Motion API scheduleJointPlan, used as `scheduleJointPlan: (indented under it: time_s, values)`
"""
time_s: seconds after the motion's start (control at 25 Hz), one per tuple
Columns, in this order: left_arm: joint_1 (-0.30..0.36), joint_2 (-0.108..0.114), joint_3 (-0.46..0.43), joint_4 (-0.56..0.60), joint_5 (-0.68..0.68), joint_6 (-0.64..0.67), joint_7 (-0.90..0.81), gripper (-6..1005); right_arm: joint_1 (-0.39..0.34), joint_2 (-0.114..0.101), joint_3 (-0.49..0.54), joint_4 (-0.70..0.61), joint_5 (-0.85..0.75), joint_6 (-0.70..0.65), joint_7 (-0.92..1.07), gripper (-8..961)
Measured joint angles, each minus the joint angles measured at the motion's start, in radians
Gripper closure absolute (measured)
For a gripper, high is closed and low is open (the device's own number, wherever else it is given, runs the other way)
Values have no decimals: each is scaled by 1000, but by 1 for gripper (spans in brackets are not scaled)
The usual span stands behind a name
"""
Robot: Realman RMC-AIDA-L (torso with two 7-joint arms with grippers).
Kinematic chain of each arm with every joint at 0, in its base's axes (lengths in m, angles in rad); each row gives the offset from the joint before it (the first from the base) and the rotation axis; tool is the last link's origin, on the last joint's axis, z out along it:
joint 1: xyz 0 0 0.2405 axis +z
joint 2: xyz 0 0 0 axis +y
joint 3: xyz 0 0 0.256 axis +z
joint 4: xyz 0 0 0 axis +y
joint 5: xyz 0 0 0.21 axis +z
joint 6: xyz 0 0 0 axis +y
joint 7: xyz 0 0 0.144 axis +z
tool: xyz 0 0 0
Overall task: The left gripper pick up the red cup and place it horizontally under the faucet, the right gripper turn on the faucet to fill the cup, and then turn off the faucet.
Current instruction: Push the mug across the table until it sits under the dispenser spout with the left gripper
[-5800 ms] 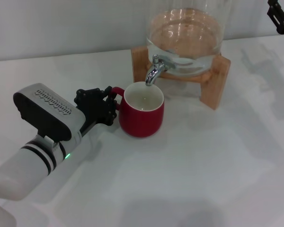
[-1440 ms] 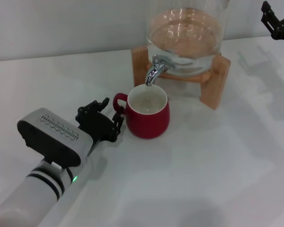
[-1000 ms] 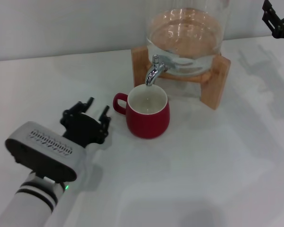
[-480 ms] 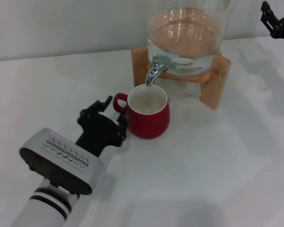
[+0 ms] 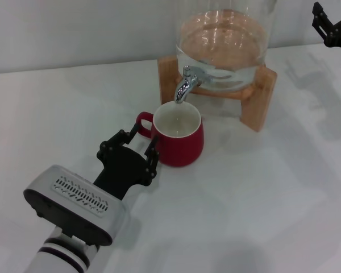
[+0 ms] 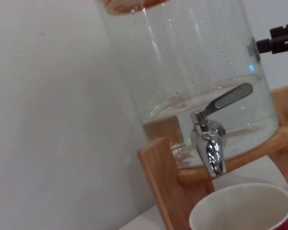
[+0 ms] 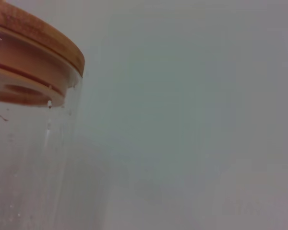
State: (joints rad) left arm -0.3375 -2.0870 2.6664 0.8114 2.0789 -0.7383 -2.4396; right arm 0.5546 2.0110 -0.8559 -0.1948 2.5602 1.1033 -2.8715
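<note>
The red cup (image 5: 179, 139) stands upright on the white table, its off-white inside facing up, right under the spout of the chrome faucet (image 5: 184, 88). Its loop handle points to the left. My left gripper (image 5: 139, 142) is open at the cup's near-left side, its fingers (image 5: 152, 158) spread on either side of the handle and close to the cup wall. The left wrist view shows the faucet (image 6: 209, 146) with its lever, and the cup's rim (image 6: 242, 203) below it. My right gripper (image 5: 331, 24) hangs at the far right, only partly seen.
The glass dispenser (image 5: 224, 40) holds water and sits in a wooden stand (image 5: 256, 105) behind the cup. The right wrist view shows the dispenser's wooden lid (image 7: 36, 45) against a plain wall. White table (image 5: 261, 193) stretches to the right and front.
The left gripper let go of the cup's handle, drew back to the left, then came forward again to the cup with fingers open. The cup shifted slightly right. The right gripper hardly moved.
</note>
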Motion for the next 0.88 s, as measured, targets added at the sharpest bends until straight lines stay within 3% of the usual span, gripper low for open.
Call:
scheduleJointPlan:
  time_s: [0.88]
  values:
    - [-80,4,-1,-40,3,54,-46,607,-3,1,-11,-2,-2,11,0,278]
